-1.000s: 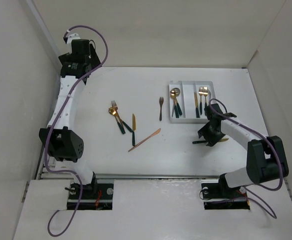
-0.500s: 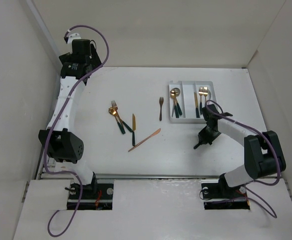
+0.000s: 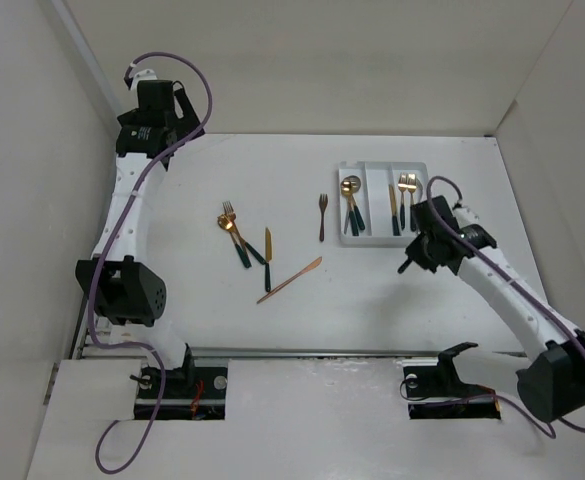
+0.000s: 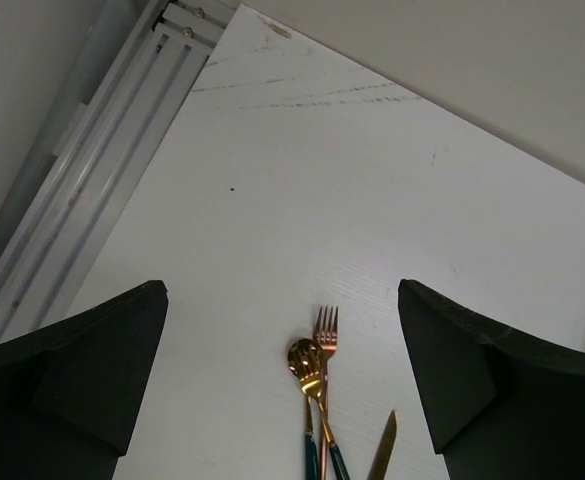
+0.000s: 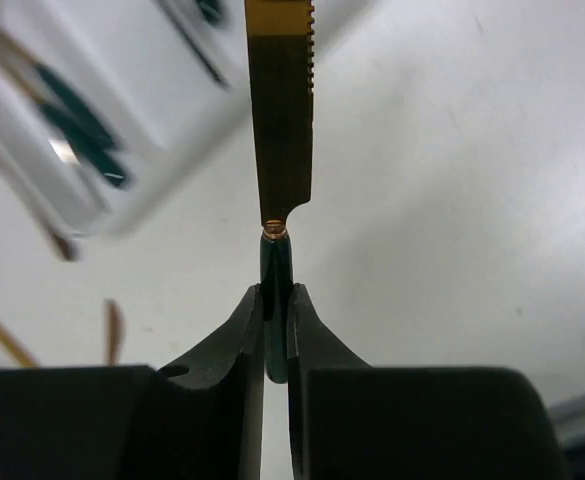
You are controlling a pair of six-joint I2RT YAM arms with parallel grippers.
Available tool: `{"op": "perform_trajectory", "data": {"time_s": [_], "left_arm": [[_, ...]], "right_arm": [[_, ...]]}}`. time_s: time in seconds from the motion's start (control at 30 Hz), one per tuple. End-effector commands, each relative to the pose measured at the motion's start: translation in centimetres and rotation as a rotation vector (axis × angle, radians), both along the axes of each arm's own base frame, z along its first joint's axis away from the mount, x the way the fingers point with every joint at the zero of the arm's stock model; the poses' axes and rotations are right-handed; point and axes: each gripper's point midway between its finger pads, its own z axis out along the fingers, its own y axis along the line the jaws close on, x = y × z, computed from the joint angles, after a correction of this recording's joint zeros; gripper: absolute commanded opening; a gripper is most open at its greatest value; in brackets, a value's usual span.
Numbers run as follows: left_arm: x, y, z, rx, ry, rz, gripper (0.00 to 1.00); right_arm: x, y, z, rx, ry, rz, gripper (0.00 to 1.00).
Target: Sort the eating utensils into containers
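My right gripper (image 5: 275, 290) is shut on the dark green handle of a gold knife (image 5: 282, 100), whose blade points away from me. In the top view this gripper (image 3: 415, 258) hangs just in front of the white three-compartment tray (image 3: 379, 238), which holds several gold and green utensils. On the table lie a dark fork (image 3: 322, 215), a gold spoon (image 3: 227, 224) crossed with a copper fork (image 3: 228, 210), a gold knife (image 3: 267, 250) and a copper knife (image 3: 290, 280). My left gripper (image 3: 155, 125) is open, high at the back left; its view shows the spoon (image 4: 305, 357) and fork (image 4: 326, 325) below.
White walls close in the table on the left, back and right. A metal rail (image 4: 82, 180) runs along the table's left edge. The tray shows blurred at the upper left of the right wrist view (image 5: 62, 150).
My right gripper has risen off the table with the knife and moved back toward the tray's front edge. The left arm has shifted only slightly.
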Motion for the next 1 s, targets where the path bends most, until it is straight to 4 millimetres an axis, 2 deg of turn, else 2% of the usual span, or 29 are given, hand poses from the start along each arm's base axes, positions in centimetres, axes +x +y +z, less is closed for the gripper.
{"op": "perform_trajectory", "data": {"time_s": [0.0, 0.03, 0.07, 0.1, 0.13, 0.17, 0.2, 0.23, 0.27, 0.3, 0.33, 0.4, 0.43, 0.5, 0.53, 0.6, 0.8, 0.9, 0.97], "left_arm": [[-0.9, 0.9, -0.7, -0.106, 0.013, 0.002, 1.00], [-1.0, 1.1, -1.2, -0.114, 0.024, 0.001, 1.00], [-0.9, 1.3, -1.6, -0.123, 0.029, -0.001, 1.00], [-1.1, 1.5, -2.3, -0.125, 0.048, -0.014, 1.00], [-1.1, 1.4, -3.5, -0.149, 0.068, -0.033, 1.00], [-1.1, 1.2, -4.0, -0.146, 0.078, -0.053, 1.00], [-1.3, 1.3, -4.8, -0.154, 0.096, -0.053, 1.00], [-1.6, 1.2, -5.4, -0.150, 0.107, -0.069, 0.98], [-1.7, 1.1, -5.8, -0.146, 0.121, -0.085, 0.97], [-1.5, 1.1, -5.7, -0.145, 0.112, -0.085, 0.95], [-1.7, 1.1, -6.2, -0.138, 0.127, -0.090, 0.94], [-1.8, 1.1, -6.1, -0.137, 0.120, -0.091, 0.94], [-1.8, 1.1, -6.1, -0.137, 0.120, -0.091, 0.93], [-1.9, 0.9, -6.8, -0.138, 0.132, -0.105, 0.93], [-1.7, 0.9, -6.7, -0.137, 0.123, -0.106, 0.93], [-1.9, 0.9, -7.5, -0.138, 0.138, -0.105, 0.92], [-1.8, 1.4, -8.0, -0.115, 0.139, -0.088, 0.92], [-1.9, 1.6, -8.4, -0.109, 0.148, -0.079, 0.92], [-1.9, 1.8, -8.4, -0.104, 0.148, -0.072, 0.92]], "right_arm": [[4.3, -1.4, 8.5, -0.184, -0.242, 0.133, 0.00], [6.0, -1.1, 11.1, -0.222, -0.304, 0.184, 0.00], [7.1, -0.6, 12.2, -0.253, -0.330, 0.256, 0.00], [9.1, -0.1, 12.4, -0.344, -0.322, 0.382, 0.00], [10.3, 0.6, 12.6, -0.371, -0.319, 0.456, 0.00], [11.9, 1.2, 14.5, -0.402, -0.345, 0.505, 0.00], [13.5, 1.6, 12.3, -0.471, -0.252, 0.613, 0.00], [14.5, 2.1, 11.8, -0.485, -0.224, 0.668, 0.00], [15.9, 2.8, 12.8, -0.503, -0.235, 0.708, 0.00], [16.7, 3.1, 12.0, -0.519, -0.204, 0.749, 0.00], [17.9, 3.4, 9.5, -0.545, -0.128, 0.802, 0.00], [19.5, 3.9, 8.8, -0.561, -0.119, 0.823, 0.00], [20.6, 4.2, 7.6, -0.572, -0.117, 0.837, 0.00], [21.6, 3.8, 6.4, -0.555, -0.114, 0.829, 0.00], [22.0, 4.2, 6.3, -0.545, -0.124, 0.836, 0.00], [22.5, 4.2, 4.5, -0.522, -0.099, 0.849, 0.00], [22.4, 4.3, -0.7, -0.505, -0.017, 0.877, 0.00], [22.2, 4.8, -2.7, -0.462, 0.007, 0.877, 0.00], [22.4, 4.9, -3.3, -0.456, 0.010, 0.869, 0.06]]}}
